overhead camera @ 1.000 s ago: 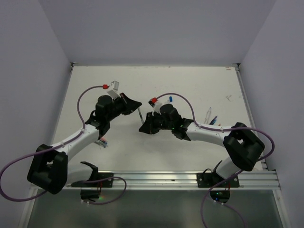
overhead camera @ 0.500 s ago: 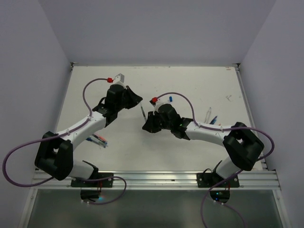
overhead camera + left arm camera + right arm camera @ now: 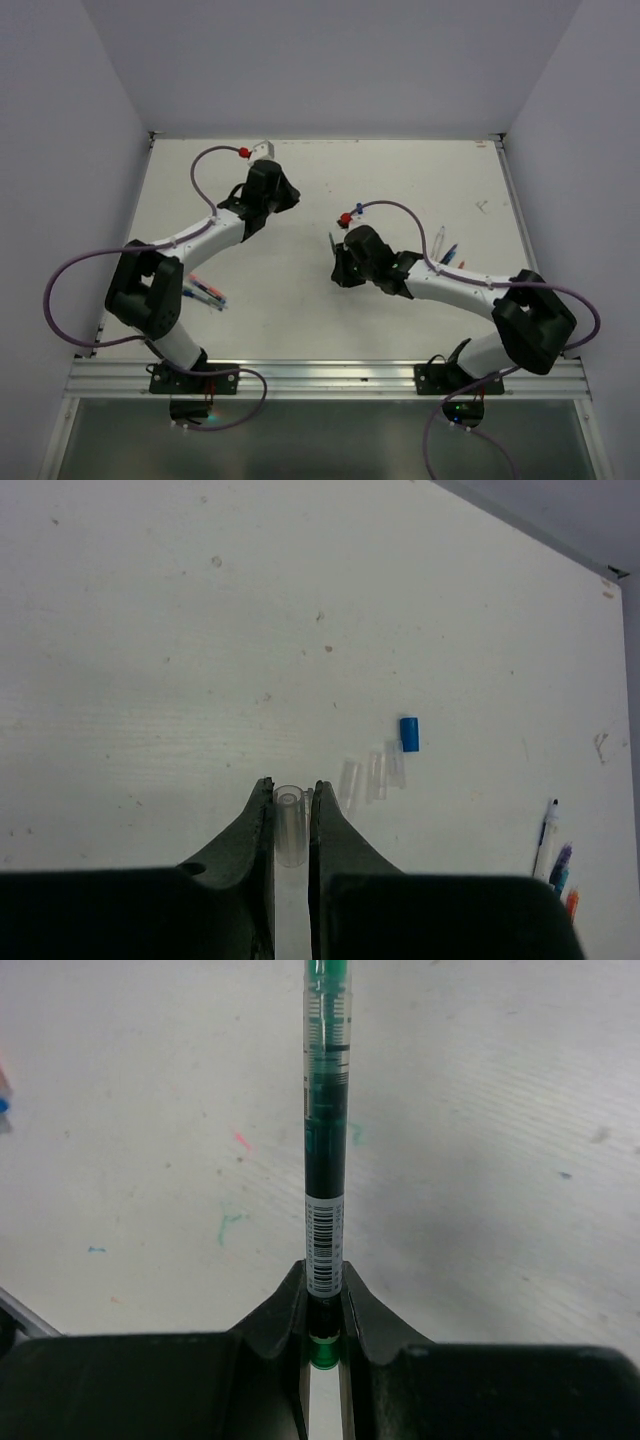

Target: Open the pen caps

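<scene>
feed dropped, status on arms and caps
Left fingers shut on clear cap. Right fingers shut on green pen. Blue cap loose on table. Nothing in the way.

Bare table at the back and middle, clutter at the sides.
Walls [image 3: 330,60] close the table [image 3: 430,170] in on three sides. Its far right and the near strip between the arms lie bare. Pens [image 3: 205,294] lie just beside the left arm [image 3: 185,240]; more pens [image 3: 441,240] lie close against the right arm [image 3: 455,285]. Ahead and to the right of the left gripper [image 3: 291,790], clamped on a clear cap [image 3: 289,832], a blue cap [image 3: 409,733] and loose caps [image 3: 375,776] lie in a row. The green pen [image 3: 326,1140] sticks far out of the right gripper [image 3: 322,1270], filling the room ahead of it.
</scene>
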You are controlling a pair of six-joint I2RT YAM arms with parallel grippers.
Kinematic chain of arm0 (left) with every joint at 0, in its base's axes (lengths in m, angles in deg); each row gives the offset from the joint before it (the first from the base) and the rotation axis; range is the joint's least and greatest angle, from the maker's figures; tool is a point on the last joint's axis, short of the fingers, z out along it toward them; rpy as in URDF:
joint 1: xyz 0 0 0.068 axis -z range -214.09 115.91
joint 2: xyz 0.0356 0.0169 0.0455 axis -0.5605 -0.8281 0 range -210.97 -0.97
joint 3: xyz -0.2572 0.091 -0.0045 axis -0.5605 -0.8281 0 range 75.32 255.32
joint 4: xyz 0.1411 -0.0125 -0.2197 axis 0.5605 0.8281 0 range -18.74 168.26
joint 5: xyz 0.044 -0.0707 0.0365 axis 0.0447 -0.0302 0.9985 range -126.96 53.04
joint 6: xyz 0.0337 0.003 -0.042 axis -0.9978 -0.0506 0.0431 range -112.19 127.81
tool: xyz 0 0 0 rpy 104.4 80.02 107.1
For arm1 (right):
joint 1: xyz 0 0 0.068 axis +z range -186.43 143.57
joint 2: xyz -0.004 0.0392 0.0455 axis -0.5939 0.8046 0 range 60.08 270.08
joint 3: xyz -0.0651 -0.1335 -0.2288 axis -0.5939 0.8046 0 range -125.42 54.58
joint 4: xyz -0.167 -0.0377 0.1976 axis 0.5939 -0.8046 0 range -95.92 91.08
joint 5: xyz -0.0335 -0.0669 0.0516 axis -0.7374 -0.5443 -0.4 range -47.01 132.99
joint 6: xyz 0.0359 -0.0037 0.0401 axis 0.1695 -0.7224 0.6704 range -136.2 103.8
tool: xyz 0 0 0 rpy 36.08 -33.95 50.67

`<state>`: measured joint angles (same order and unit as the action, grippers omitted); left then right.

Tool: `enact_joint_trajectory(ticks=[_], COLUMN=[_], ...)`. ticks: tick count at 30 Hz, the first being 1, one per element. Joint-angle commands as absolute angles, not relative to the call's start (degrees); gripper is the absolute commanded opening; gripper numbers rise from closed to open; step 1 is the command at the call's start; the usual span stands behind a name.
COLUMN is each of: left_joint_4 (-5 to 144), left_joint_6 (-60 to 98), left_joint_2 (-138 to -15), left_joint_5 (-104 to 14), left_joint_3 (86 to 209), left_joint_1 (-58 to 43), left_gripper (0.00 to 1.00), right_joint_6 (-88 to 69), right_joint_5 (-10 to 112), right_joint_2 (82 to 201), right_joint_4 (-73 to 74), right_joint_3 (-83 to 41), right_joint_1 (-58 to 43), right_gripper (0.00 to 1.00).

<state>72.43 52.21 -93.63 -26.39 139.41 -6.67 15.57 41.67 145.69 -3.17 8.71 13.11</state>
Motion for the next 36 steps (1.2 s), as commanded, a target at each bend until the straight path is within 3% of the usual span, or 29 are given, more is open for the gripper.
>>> enact_joint_trajectory(ticks=[1,9,16,23,36], left_joint_4=[72.23,68.45,68.18,69.32,69.15], left_joint_6=[48.07,45.78,44.47,43.41,42.00], left_joint_2=[-97.81,-105.02,-111.88,-115.57,-119.44], left_joint_5=[-31.85,-39.22,-43.11,-42.75,-43.28], left_joint_3=[141.50,144.22,148.18,151.16,153.01], left_joint_1=[-5.71,-3.42,-3.15,-3.15,-3.24], left_gripper=[0.00,0.00,0.00,0.00,0.00], right_joint_6=[14.74,13.42,11.49,13.78,15.09], right_joint_5=[33.50,28.49,38.68,41.14,39.30], right_joint_2=[138.06,122.85,120.47,121.77,127.74], right_joint_4=[-12.35,-28.44,-33.63,-34.69,-30.91], right_joint_3=[6.50,6.24,10.18,11.60,14.41], right_joint_1=[7.44,-14.53,-35.35,-42.14,-43.20], right_gripper=[0.00,0.00,0.00,0.00,0.00])
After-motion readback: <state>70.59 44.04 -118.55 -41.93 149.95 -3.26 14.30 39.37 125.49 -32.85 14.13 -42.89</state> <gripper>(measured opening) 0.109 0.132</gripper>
